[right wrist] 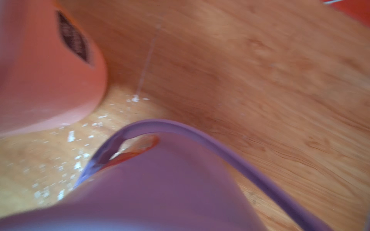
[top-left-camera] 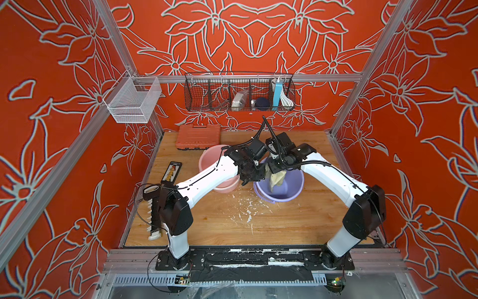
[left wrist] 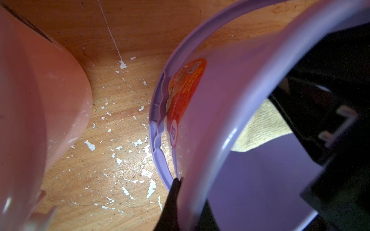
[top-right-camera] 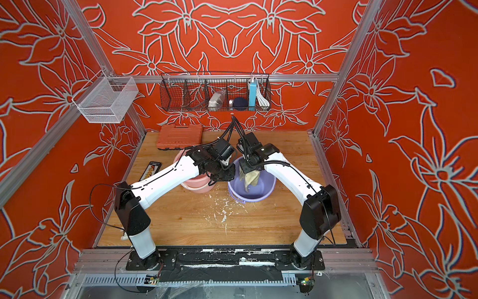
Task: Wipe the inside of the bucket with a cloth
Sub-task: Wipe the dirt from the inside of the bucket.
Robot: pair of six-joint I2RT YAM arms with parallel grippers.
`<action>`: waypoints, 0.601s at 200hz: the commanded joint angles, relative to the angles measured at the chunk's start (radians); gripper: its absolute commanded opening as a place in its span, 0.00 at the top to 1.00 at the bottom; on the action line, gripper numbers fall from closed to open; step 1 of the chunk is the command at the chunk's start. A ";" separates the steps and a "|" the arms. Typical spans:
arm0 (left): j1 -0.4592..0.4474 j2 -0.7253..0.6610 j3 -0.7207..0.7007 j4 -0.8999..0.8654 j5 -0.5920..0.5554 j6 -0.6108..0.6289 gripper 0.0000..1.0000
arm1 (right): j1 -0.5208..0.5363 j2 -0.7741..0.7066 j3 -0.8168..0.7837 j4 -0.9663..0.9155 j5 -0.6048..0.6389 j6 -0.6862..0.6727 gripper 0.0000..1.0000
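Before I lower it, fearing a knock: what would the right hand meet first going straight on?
The right hand points down into the purple bucket, so likely its floor; the cloth it holds hangs lower and would touch first.

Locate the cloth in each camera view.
In a top view: cloth hangs just right of centre, into the purple bucket.
In a top view: same, nearer centre.
Left wrist: beige patch inside the bucket, past its wall.
Right wrist: not in it.
Shared landmark: the purple bucket, in all four.
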 commanded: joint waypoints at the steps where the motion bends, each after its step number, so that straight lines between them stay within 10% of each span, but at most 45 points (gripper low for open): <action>1: -0.041 -0.021 0.045 -0.107 0.028 0.036 1.00 | -0.012 -0.061 -0.013 0.067 0.284 0.053 1.00; 69: -0.033 -0.056 0.045 -0.104 -0.079 0.033 1.00 | -0.012 -0.170 -0.084 -0.006 0.390 0.117 1.00; 120: -0.036 -0.016 0.039 -0.093 0.068 0.081 1.00 | -0.012 -0.102 0.009 0.155 -0.068 0.063 1.00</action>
